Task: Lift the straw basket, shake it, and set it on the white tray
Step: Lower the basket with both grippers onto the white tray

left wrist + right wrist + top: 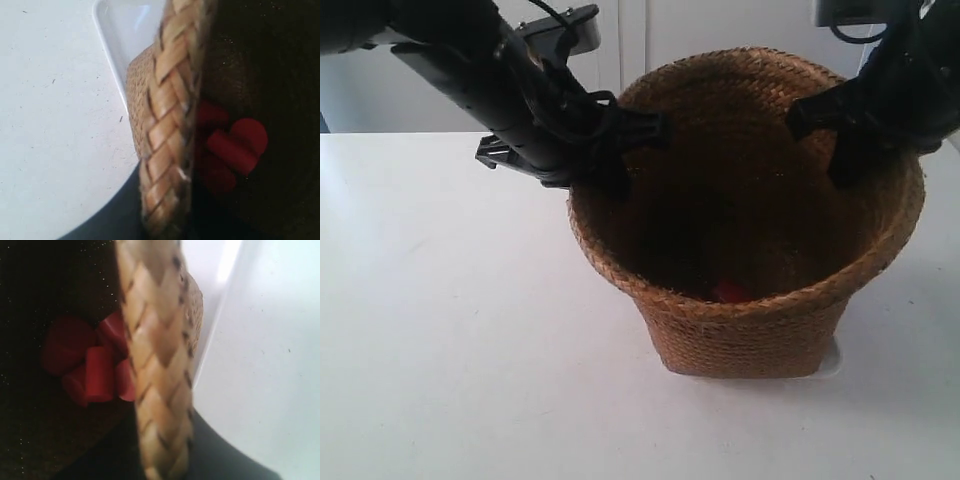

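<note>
The straw basket (pixel 750 320) is upright with its squarish base over the white tray (pixel 836 362); I cannot tell whether it rests on it. The arm at the exterior view's left grips the rim (pixel 610 175), and the arm at the exterior view's right grips the opposite rim (pixel 845 150). In the left wrist view my left gripper (pixel 167 215) is shut on the braided rim (pixel 172 100), beside the tray (pixel 125 30). In the right wrist view my right gripper (pixel 165 460) is shut on the rim (pixel 155 340), with a strip of tray (pixel 215 315) showing.
Several red pieces (pixel 728 290) lie on the dark basket floor; they also show as red pieces (pixel 235 145) and red pieces (pixel 95 365) in the wrist views. The white table (pixel 450 330) spreads around the basket. A white wall (pixel 620 40) stands behind.
</note>
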Robot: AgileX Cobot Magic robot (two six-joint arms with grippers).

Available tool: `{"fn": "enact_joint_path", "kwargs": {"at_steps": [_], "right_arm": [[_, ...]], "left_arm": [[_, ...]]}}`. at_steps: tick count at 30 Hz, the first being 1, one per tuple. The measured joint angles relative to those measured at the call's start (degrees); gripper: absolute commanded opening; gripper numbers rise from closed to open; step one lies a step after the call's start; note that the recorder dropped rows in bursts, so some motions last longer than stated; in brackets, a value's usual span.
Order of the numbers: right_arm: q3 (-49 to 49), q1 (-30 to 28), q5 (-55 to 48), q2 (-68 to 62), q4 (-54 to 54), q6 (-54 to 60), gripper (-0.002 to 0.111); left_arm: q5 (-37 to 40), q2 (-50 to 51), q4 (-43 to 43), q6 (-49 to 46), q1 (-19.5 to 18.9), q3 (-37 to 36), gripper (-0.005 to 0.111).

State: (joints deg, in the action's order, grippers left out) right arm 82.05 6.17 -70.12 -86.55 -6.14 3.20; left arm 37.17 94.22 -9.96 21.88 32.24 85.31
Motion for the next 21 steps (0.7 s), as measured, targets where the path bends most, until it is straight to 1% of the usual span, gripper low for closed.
{"fn": "enact_joint_path", "kwargs": {"at_steps": [3, 6, 11, 14, 17, 21], "right_arm": [[0.0, -1.66, -0.22, 0.0, -0.25, 0.0, 0.0], [0.0, -3.18, -0.47, 0.0, -0.82, 0.0, 0.0], [0.05, -4.13, 0.43, -0.38, -1.45, 0.29, 0.0], [0.43, -4.31, 0.44, -1.74, -1.55, 0.55, 0.0], [1.12, -4.44, 0.44, -3.52, -1.65, 0.67, 0.0], [1.31, -4.44, 1.08, -4.67, -1.69, 0.89, 0.0]], "left_arm": [[3.23, 1.85, 0.85, 0.0, 0.0, 3.43, 0.0], [7.7, 4.25, 1.87, 0.08, 0.0, 8.55, 0.0], [16.46, 9.72, 5.39, 0.08, 0.03, 20.45, 0.0], [20.35, 12.96, 5.91, 0.08, 0.03, 25.76, 0.0], [22.65, 15.62, 6.12, 0.08, 0.03, 29.01, 0.0], [23.78, 17.41, 6.74, 0.82, 0.03, 30.96, 0.0]]}}
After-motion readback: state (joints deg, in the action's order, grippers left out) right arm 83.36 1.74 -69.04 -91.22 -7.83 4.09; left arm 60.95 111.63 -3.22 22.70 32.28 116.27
